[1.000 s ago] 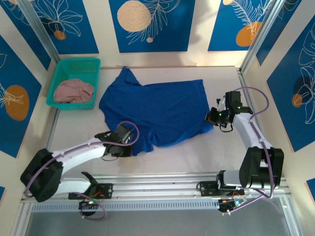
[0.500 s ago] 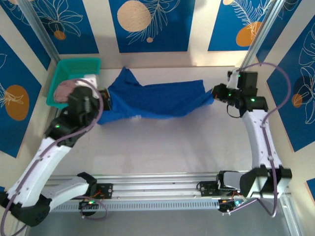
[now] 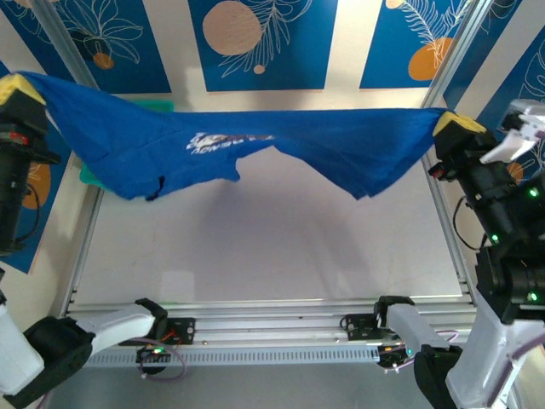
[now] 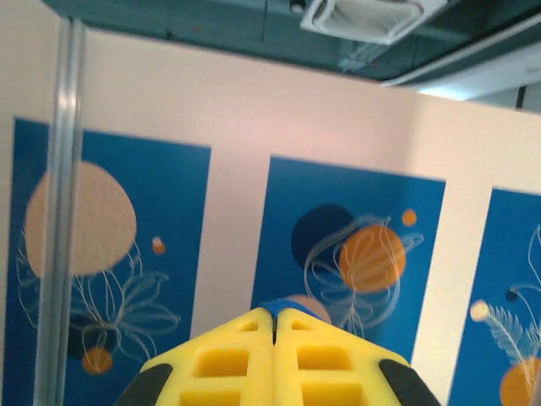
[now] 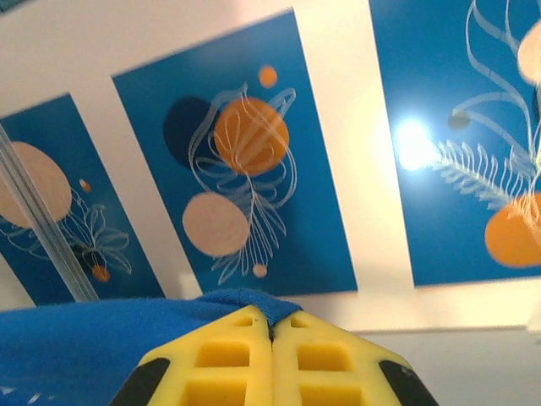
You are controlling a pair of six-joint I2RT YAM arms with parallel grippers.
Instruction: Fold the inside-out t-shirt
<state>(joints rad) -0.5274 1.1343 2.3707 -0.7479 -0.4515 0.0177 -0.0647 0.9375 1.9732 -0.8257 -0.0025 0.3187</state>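
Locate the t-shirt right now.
In the top view the t-shirt hangs stretched above the table, spanning left to right, its ends held by the left gripper and the right gripper.

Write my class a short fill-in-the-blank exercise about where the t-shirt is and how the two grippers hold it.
1. The blue t-shirt hangs stretched in the air ____ the table.
2. The left gripper and the right gripper are both ____ on the cloth.
3. Each gripper's fingers are coloured ____.
Missing words: above; shut; yellow.
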